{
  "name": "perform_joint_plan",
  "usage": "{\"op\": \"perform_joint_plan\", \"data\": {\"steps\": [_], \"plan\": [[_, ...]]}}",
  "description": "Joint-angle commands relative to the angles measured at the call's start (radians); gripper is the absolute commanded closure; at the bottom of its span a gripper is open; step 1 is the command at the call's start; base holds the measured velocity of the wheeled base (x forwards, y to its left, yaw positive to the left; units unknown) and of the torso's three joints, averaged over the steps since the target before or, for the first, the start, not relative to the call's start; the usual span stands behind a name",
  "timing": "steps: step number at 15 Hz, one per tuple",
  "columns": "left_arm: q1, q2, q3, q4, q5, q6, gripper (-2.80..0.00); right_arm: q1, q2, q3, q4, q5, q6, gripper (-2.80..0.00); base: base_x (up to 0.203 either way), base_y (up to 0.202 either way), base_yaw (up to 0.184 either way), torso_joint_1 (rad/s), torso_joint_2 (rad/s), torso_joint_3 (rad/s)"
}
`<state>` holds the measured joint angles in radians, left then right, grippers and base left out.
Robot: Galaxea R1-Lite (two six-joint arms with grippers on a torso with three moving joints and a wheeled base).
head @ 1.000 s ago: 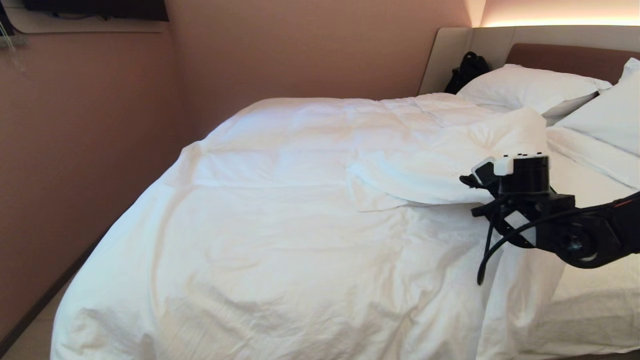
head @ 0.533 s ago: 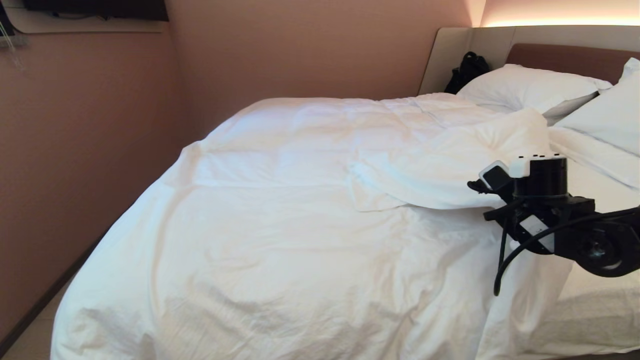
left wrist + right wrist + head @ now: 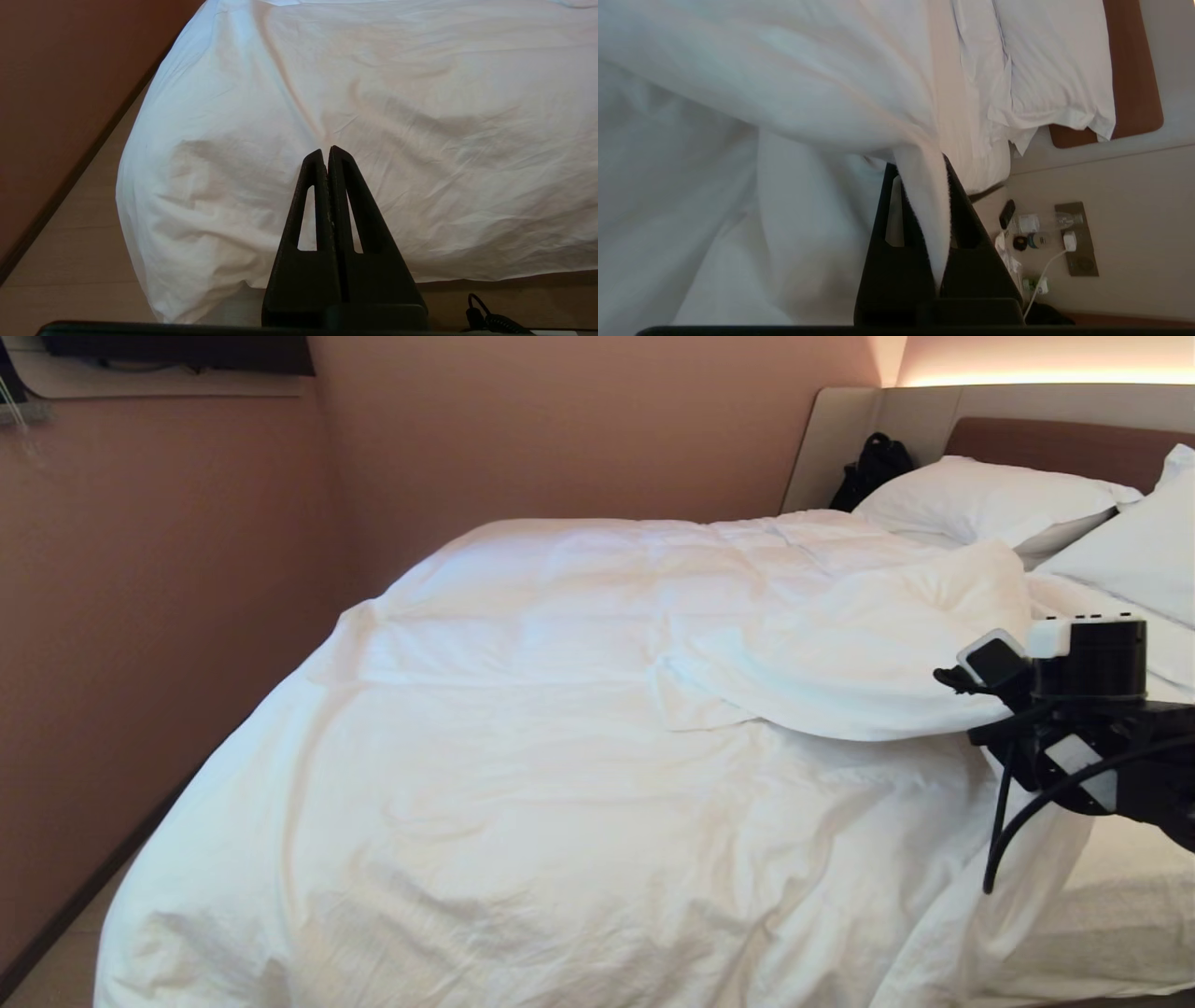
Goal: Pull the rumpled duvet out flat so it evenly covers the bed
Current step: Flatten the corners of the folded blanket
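The white puffy duvet lies over most of the bed. Its corner near the pillows is folded back on itself. My right gripper is at the right edge of that fold and is shut on the duvet. In the right wrist view a strip of the duvet's edge runs between the two black fingers of the right gripper. My left gripper is shut on nothing. It hangs still in front of the duvet's draped foot corner.
Two white pillows lean against the brown headboard. A black bag sits in the far corner. A pink wall runs close along the bed's left side. Bottles, a charger and small items lie on the nightstand.
My right gripper has moved to the right with the duvet edge in it. The folded-back corner has stretched out to the right with it. The left gripper has not moved.
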<state>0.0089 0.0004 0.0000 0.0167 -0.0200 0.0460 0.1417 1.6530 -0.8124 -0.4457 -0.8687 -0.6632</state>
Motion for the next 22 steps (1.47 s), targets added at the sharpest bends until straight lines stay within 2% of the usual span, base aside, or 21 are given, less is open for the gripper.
{"op": "perform_joint_plan", "data": {"steps": [1,5,10,13,16,18,22], "plan": [[0.0,0.0,0.0,0.0,0.0,0.0,0.0,-0.012,-0.041,0.041,-0.004,-0.004,0.005,0.0,0.0,0.0,0.0,0.0,0.0,0.0],[0.0,0.0,0.0,0.0,0.0,0.0,0.0,-0.014,-0.098,0.118,-0.005,-0.008,0.031,0.0,0.0,0.0,0.0,0.0,0.0,0.0],[0.0,0.0,0.0,0.0,0.0,0.0,0.0,-0.033,-0.128,0.151,-0.004,-0.018,0.067,0.0,0.0,0.0,0.0,0.0,0.0,0.0],[0.0,0.0,0.0,0.0,0.0,0.0,0.0,-0.058,-0.188,0.259,-0.007,-0.017,0.08,0.0,0.0,0.0,0.0,0.0,0.0,0.0],[0.0,0.0,0.0,0.0,0.0,0.0,0.0,-0.074,-0.198,0.322,-0.007,-0.011,0.167,0.0,0.0,0.0,0.0,0.0,0.0,0.0],[0.0,0.0,0.0,0.0,0.0,0.0,0.0,-0.076,-0.175,0.369,-0.006,0.01,0.274,0.0,0.0,0.0,0.0,0.0,0.0,0.0],[0.0,0.0,0.0,0.0,0.0,0.0,0.0,-0.076,-0.109,0.412,-0.005,0.108,0.483,0.0,0.0,0.0,0.0,0.0,0.0,0.0]]}}
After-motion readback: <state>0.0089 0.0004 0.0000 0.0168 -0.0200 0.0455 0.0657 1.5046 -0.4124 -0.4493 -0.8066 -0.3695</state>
